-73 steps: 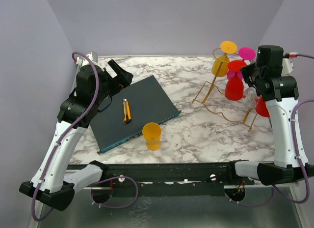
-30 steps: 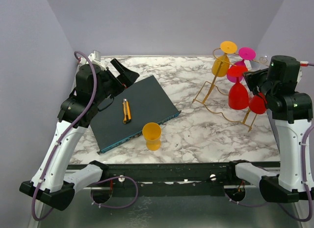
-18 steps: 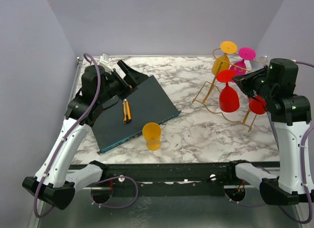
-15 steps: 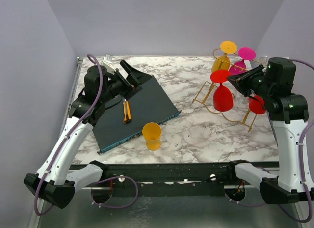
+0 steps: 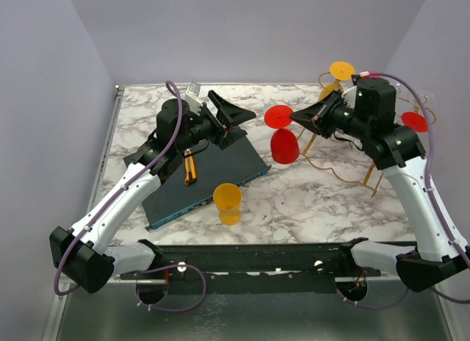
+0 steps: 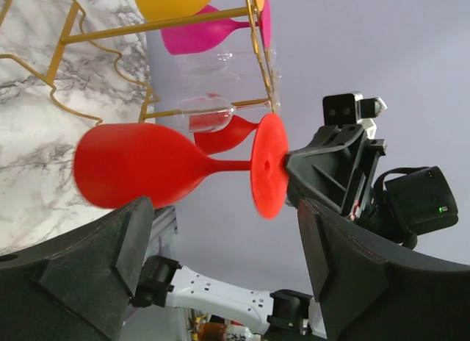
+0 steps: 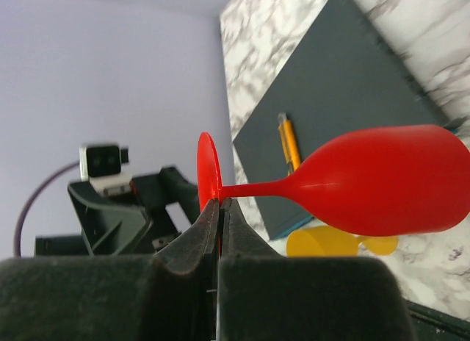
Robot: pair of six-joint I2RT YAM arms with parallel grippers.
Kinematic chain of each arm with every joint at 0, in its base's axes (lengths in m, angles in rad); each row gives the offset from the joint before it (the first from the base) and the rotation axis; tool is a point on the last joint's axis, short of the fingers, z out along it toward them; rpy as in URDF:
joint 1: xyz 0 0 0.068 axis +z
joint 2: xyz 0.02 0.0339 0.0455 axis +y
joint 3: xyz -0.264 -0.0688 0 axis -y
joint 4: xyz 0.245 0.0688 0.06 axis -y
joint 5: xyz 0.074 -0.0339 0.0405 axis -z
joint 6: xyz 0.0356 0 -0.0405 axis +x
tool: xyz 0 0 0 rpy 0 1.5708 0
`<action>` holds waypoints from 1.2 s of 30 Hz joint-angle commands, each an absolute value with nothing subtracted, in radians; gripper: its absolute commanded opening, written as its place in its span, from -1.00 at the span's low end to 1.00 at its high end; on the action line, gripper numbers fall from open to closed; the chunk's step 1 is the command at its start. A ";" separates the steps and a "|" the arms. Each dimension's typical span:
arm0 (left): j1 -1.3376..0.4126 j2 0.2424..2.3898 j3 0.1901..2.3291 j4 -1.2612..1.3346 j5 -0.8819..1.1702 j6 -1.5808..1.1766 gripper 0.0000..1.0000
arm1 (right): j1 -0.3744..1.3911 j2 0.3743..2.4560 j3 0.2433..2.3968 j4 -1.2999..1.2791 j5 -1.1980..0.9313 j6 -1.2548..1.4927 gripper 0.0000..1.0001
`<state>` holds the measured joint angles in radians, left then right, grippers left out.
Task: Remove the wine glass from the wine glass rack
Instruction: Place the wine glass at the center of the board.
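Well clear of the rack, the red wine glass hangs in the air to its left, over the table, between the rack and a dark board. It is held foot up and bowl down, somewhat tilted. The right gripper is pinched tight on the rim of the round foot, its two fingers pressed flat on either side of the disc.

The table is white marble with grey veins, closed in by plain lavender walls.

The glass is an opaque, glossy red throughout: a flat foot, a thin stem and a rounded bowl.

The left gripper sits just beside the glass on the board side, its fingers spread wide and holding nothing; its wrist camera shows the glass just beyond their tips, apart from both.

A yellow glass and another red one hang on the gold wire rack. An orange knife lies on the board, and a yellow cup stands near its front edge.
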<state>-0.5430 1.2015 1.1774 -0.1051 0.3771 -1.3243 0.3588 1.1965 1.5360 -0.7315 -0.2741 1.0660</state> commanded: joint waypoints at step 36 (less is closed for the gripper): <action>-0.545 1.212 1.099 0.157 0.495 -1.456 -1.00 | 0.512 1.255 1.527 -0.595 -0.246 1.010 -0.74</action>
